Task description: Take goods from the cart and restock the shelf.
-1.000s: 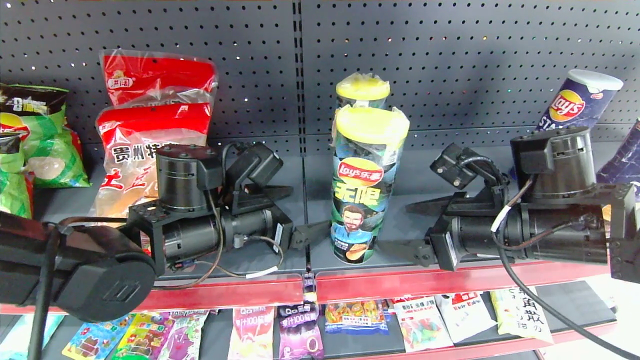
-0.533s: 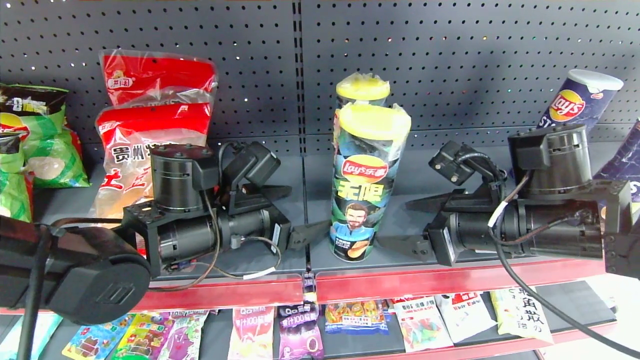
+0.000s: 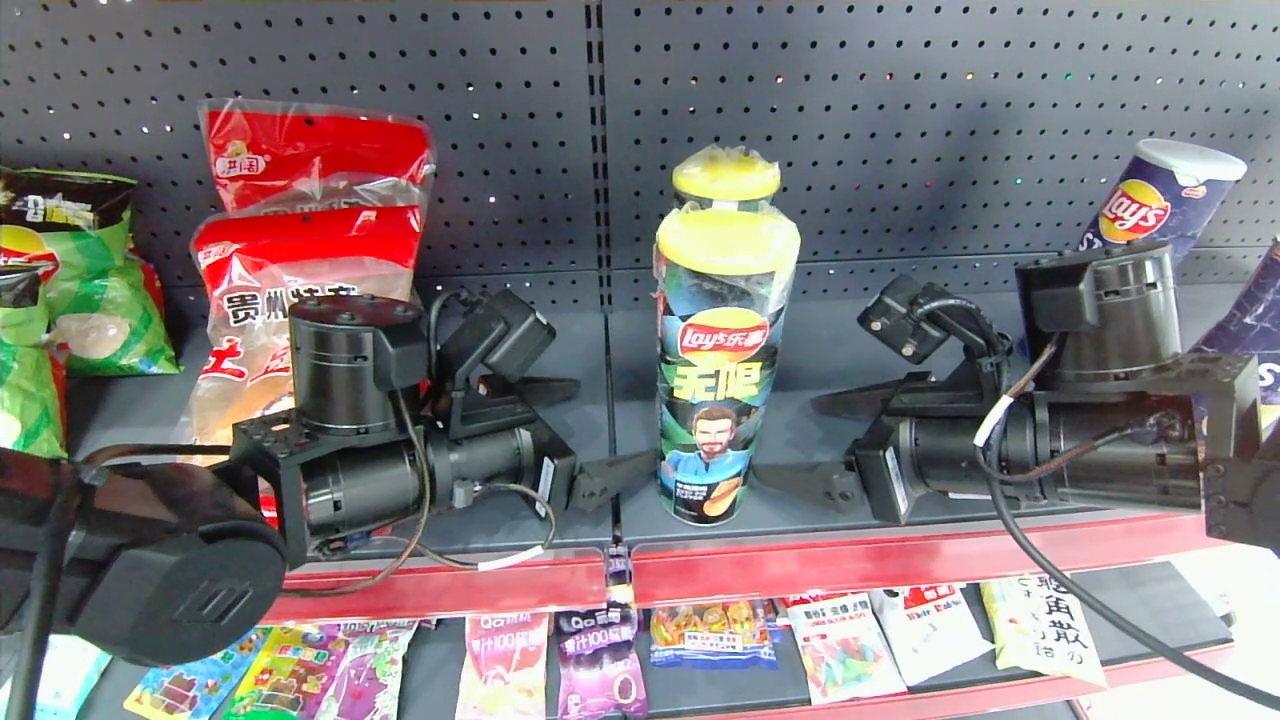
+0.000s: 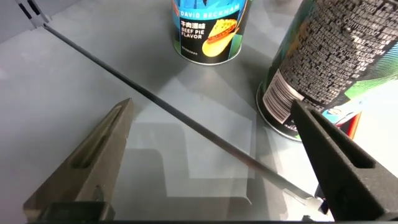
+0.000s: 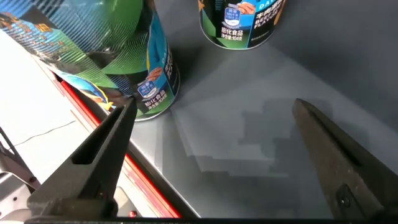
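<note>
Yellow-lidded green-blue chip can (image 3: 725, 365), red-edged grey shelf (image 3: 900, 555)

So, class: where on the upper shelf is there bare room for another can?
Bare deck lies behind the left gripper, between red bags and yellow-lidded cans, and behind the right gripper, between those cans and the leaning blue can. Crowded: green bags at far left.

Left hand (image 4: 211, 111), fingers (image 4: 93, 162) wide apart, above grey shelf (image 4: 68, 93); front can (image 4: 311, 68) beside one, rear can (image 4: 208, 31) beyond.

chips can (image 3: 722, 370) | yellow lid, upright | shelf (image 3: 830, 345) front edge | seemingly pinched between the two grippers
</note>
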Robot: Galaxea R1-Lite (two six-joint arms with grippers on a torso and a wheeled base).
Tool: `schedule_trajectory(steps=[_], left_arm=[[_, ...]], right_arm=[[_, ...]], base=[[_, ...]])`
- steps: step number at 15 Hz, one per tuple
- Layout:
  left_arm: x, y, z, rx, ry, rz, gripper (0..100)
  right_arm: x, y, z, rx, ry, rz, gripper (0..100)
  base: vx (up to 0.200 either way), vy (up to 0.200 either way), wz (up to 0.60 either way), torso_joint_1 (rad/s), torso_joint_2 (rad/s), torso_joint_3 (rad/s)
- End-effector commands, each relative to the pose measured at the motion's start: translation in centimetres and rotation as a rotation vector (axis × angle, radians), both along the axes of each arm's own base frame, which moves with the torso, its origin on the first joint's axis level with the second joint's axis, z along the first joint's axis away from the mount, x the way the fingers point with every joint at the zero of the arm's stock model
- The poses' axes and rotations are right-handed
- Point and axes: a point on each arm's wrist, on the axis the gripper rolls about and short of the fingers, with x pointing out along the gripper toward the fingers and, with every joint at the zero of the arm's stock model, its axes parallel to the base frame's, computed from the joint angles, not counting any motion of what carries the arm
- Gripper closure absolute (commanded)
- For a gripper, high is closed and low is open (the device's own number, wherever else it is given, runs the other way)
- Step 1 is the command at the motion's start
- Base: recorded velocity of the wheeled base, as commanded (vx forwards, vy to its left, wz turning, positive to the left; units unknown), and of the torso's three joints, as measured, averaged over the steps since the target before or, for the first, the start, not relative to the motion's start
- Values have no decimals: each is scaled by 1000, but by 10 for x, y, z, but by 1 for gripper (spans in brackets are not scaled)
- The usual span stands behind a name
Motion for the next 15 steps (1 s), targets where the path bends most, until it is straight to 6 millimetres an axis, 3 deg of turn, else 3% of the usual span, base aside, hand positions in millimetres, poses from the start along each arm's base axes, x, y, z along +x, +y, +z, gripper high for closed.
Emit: schedule_trajectory(steps=[1,15], left_arm=[[0,0,1,-1,-2,1,0],[-2,4,-6,11,18,10,0]], right_arm=[[0,0,0,-1,2,0,0],[-8,-4,-4,-9,15,2,0]], base=[[0,0,0,0,0,0],[0,0,0,0,0,0]])
